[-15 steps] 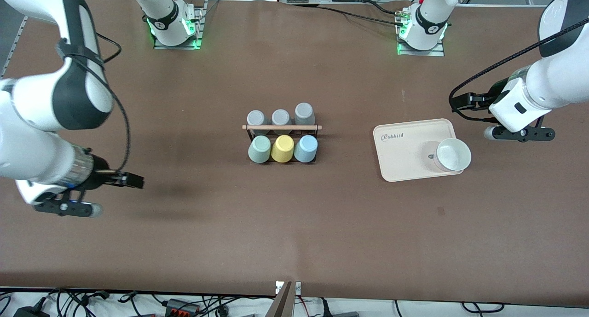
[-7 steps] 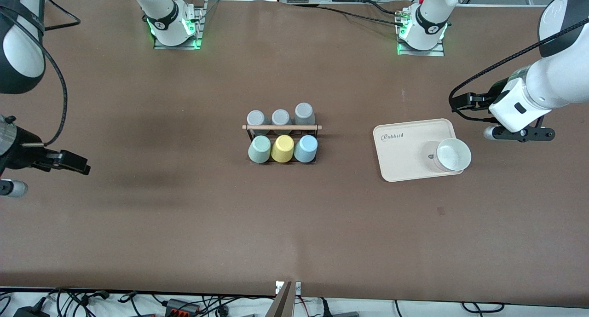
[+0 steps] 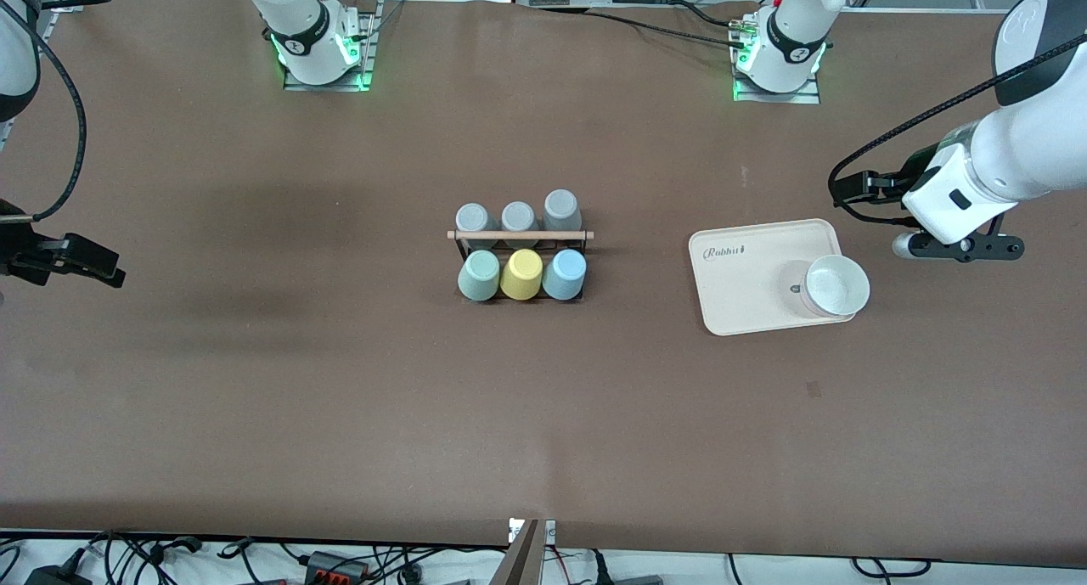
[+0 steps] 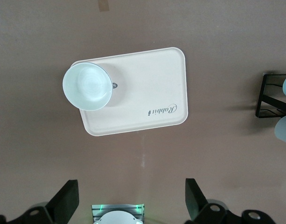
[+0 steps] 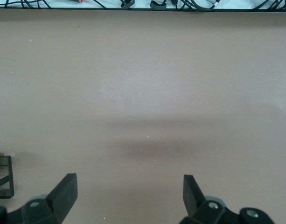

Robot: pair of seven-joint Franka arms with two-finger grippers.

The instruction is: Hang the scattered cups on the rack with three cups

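Note:
The black wire rack point(image 3: 520, 235), with its wooden dowel across the top, stands mid-table. The pale mint-green cup point(image 3: 479, 275) and the light blue cup point(image 3: 565, 274) sit upside down on its pegs in the row nearer the front camera, with a yellow cup point(image 3: 520, 274) between them. My left gripper point(image 4: 131, 183) hangs open and empty over bare table beside the cream tray. My right gripper point(image 5: 129, 178) is open and empty over bare table at the right arm's end. A corner of the rack point(image 5: 3, 179) shows in the right wrist view.
Three grey cups point(image 3: 519, 217) fill the rack's farther row. A cream tray point(image 3: 739, 279) with a white bowl point(image 3: 836, 285) on it lies toward the left arm's end of the table. Cables run along the table's edge point(image 5: 143, 8).
The right arm has pulled back toward its end of the table and has mostly left the front view. The left arm, the rack and the cups have not moved.

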